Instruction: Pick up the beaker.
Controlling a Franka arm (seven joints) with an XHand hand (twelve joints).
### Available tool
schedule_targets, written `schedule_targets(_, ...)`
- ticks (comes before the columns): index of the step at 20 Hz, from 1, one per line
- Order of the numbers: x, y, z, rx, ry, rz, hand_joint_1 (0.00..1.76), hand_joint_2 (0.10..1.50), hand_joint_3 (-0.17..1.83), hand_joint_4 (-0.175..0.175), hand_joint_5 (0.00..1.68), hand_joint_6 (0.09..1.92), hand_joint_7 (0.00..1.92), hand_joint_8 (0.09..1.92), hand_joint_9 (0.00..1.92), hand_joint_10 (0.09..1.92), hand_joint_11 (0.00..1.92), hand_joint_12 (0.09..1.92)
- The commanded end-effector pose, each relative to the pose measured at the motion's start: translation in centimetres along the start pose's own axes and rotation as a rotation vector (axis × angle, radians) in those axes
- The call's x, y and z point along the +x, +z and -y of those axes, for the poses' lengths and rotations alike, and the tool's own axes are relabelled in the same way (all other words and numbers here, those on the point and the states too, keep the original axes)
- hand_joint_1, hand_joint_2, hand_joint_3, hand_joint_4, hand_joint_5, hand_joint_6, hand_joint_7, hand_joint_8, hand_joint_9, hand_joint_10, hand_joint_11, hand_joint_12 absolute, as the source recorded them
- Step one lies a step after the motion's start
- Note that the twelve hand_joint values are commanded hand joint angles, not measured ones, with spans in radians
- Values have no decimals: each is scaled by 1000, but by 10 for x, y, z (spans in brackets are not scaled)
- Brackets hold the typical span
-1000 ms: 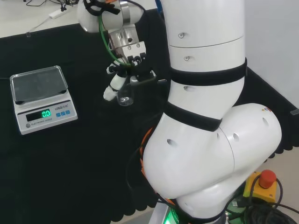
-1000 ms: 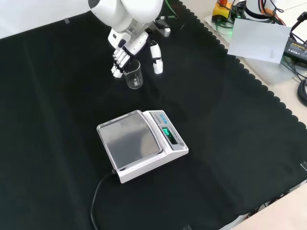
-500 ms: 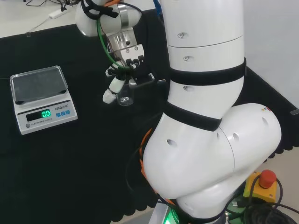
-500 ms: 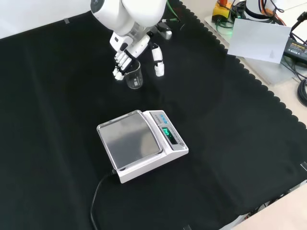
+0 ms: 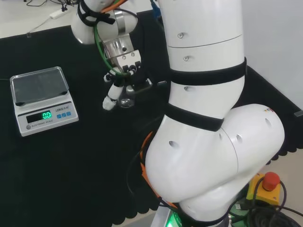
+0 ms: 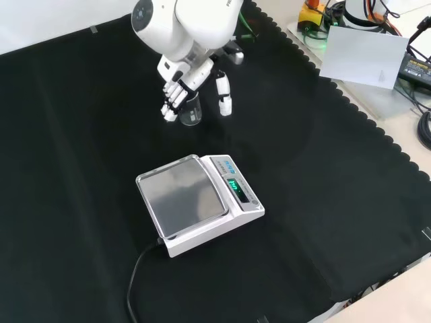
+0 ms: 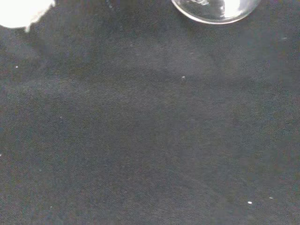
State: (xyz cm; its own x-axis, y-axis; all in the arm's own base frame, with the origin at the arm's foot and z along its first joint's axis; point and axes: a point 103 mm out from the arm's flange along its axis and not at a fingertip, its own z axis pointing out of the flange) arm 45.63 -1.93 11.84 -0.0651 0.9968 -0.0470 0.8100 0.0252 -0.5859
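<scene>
Beaker (image 6: 191, 114): clear glass, upright on the black cloth (image 6: 81, 168), beyond the scale in the front view; in the head view (image 5: 126, 101) it stands right of the scale, under the hand. Contents cannot be made out.
Hand (image 6: 180, 89): down over the beaker; in the front view the fingers (image 6: 172, 101) hang at the beaker's left side and the thumb (image 6: 224, 91) hangs apart on its right, so the beaker sits between them. Fingers look only slightly bent, not closed round the glass. Whether the fingers touch the wall cannot be told.
Lift: beaker base appears on the cloth in both the front and head views.
Wrist view: rounded glass edge of the beaker (image 7: 215, 10) cut off at the frame edge; a blurred white bit of the hand (image 7: 21, 11) at a corner; cloth weave below.
Scale (image 6: 199, 202): white body, grey pan, nothing on the pan; cable (image 6: 138, 276) runs off toward the near edge in the front view.
Writing: green lit digits on the scale (image 5: 46, 115), with small print and blue keys beside them, too small to read.
Hidden: the arm's white link (image 5: 203, 94) covers the bench at the right of the head view; the palm is masked by the wrist in the front view.
</scene>
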Motion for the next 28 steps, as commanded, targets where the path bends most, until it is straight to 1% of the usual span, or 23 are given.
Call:
schedule_targets(1,5,4,-3,-64,25,5,759,676,53,45,51,87,86,253,54,854,0,1360)
schedule_targets(3,1,6,-5,-89,39,1,805,675,76,46,121,87,89,449,136,885,0,1494)
schedule_targets(5,-1,7,-6,-110,47,-7,887,667,107,47,213,87,131,590,253,883,99,1554)
schedule_targets(7,-2,9,-7,-130,53,-8,1028,638,190,44,308,87,197,660,400,842,294,1507)
schedule_targets(9,-2,10,-8,-156,62,5,1137,536,419,39,372,87,244,686,517,787,456,1431)
schedule_targets(11,-1,11,-9,-198,69,20,1240,445,637,32,436,87,303,702,622,750,594,1349)
schedule_targets(12,0,12,-9,-230,74,28,1284,416,707,29,482,87,351,709,679,732,665,1304)
schedule_targets(13,2,12,-9,-257,79,32,1324,400,753,27,548,170,438,699,770,689,743,1262)
schedule_targets(15,5,13,-8,-304,86,29,1383,392,798,23,634,640,655,671,940,648,921,1160)
schedule_targets(16,6,14,-8,-318,86,27,1407,397,802,5,695,824,761,694,1003,672,1011,1088)
schedule_targets(17,6,14,-8,-332,86,23,1424,405,799,-21,761,933,853,743,1049,711,1082,1018)
schedule_targets(18,6,15,-8,-342,84,21,1437,413,793,-47,817,988,916,792,1079,753,1130,961)
schedule_targets(19,5,14,-8,-350,82,19,1512,472,732,-95,863,1019,958,840,1160,735,1161,924)
schedule_targets(20,5,14,-8,-354,80,18,1569,525,662,-126,902,1028,985,877,1232,685,1182,894)
schedule_targets(21,4,13,-8,-366,79,16,1563,596,601,-145,930,1030,1035,858,1280,674,1196,870)
schedule_targets(22,4,11,-7,-369,78,15,1551,636,575,-159,957,1028,1079,826,1311,673,1209,848)
schedule_targets(24,3,8,-7,-369,77,16,1538,651,584,-172,991,1026,1130,786,1338,680,1228,815)
schedule_targets(28,1,0,-3,-373,74,12,1534,649,599,-175,1005,1027,1150,771,1345,690,1233,798)
